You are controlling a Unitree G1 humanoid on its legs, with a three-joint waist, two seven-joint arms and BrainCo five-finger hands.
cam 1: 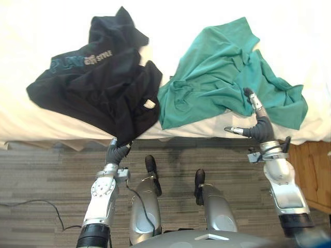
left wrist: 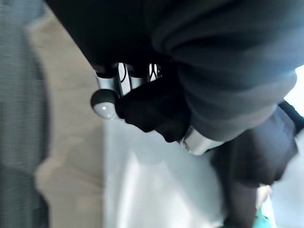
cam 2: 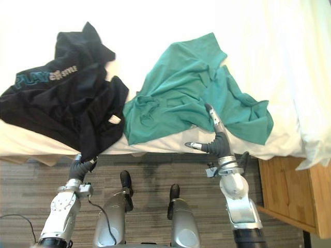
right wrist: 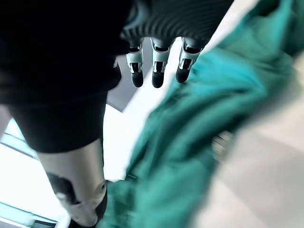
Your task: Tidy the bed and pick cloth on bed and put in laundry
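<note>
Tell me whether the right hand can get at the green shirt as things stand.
Probably yes: the right hand hovers open at the near edge of the green shirt, nothing between them.

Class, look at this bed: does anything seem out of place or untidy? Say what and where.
Yes. Two garments lie crumpled on the white bed: a black T-shirt on the left, its lower edge hanging over the near side, and a teal shirt beside it, bunched in folds. Both belong in the laundry.

teal and white lettering (cam 1: 81, 60) across black shirt (cam 1: 103, 93); small white tag (cam 1: 149, 104), unreadable
</note>
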